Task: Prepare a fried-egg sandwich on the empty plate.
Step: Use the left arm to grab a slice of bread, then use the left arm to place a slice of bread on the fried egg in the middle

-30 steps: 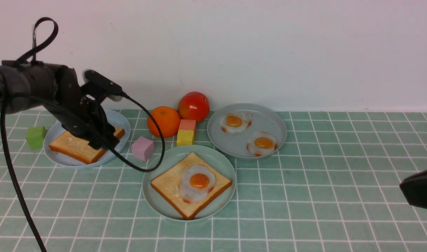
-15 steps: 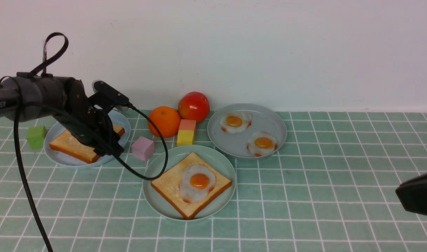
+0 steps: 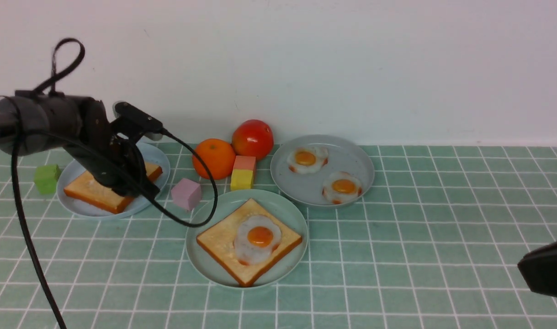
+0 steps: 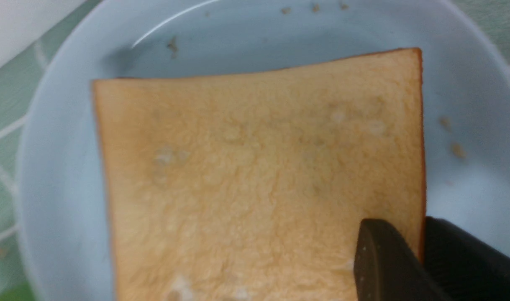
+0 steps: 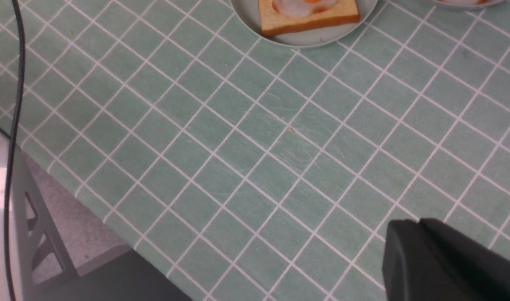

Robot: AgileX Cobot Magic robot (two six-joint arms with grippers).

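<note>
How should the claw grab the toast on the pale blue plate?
Probably by its right-hand crust edge, coming down from above. The toast slice lies flat on the blue plate, so only an edge gives something thin to pinch; the left claw sits there, one finger on top, one outside the crust.

The left gripper (image 3: 139,188) hides part of 1 toast slice (image 3: 88,191) (front view); the right gripper (image 3: 534,270) is cropped.

L hand (image 4: 409,246) angled down, clamped on toast slice (image 4: 259,167) edge; R hand (image 5: 409,234) high, seemingly closed.
</note>
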